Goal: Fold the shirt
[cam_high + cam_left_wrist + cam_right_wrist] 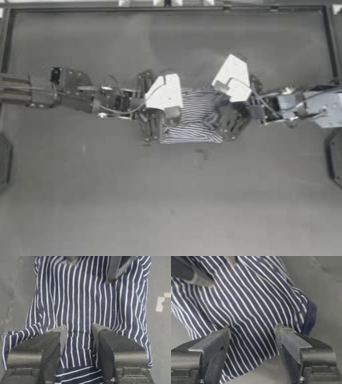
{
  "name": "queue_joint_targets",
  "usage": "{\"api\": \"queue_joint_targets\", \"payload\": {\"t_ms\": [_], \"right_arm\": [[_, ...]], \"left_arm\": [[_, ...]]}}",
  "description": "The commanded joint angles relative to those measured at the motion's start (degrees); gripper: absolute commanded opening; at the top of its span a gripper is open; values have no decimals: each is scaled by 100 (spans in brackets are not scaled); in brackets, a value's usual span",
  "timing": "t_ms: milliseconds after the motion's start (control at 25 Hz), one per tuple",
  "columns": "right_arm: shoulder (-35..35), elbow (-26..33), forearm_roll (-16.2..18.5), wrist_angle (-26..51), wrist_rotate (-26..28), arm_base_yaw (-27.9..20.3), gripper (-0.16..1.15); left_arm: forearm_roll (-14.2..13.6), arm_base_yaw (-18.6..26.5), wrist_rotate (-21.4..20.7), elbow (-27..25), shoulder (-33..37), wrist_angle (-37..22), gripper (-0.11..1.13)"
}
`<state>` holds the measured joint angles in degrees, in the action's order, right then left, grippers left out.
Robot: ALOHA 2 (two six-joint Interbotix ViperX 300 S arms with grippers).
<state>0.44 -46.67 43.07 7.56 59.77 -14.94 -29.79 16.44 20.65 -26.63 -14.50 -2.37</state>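
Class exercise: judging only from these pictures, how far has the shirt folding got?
Mostly done: the shirt already lies as a narrow folded bundle mid-table. In hand: the left tool and right tool sit at opposite sides of it, jaws open over the fabric. Left: probably a final fold or tidy, then withdrawing.

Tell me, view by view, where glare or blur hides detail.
Top view: two white panels above the shirt are blown out, and the stripes smear together. Left wrist view: stripes sharp across the shirt, the left gripper with its open jaws soft. Right wrist view: the right gripper, jaws open, slightly blurred; the other arm's jaw is a dark smudge.
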Motion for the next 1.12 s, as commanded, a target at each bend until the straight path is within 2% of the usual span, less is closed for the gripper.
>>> {"api": "queue_joint_targets", "payload": {"t_ms": [40, 280, 720, 1120], "right_arm": [[62, 149, -44, -35, -18, 35, 88], [132, 141, -62, -35, 0, 167, 88], [149, 114, -431, -18, -9, 571, 88], [167, 44, -642, 26, -9, 879, 88]], "left_arm": [[0, 9, 9, 88, 97, 18, 76], [26, -35, 18, 79, -9, 9, 76], [97, -229, 18, 0, 26, -237, 76], [369, -483, 18, -176, 185, -316, 76]]}}
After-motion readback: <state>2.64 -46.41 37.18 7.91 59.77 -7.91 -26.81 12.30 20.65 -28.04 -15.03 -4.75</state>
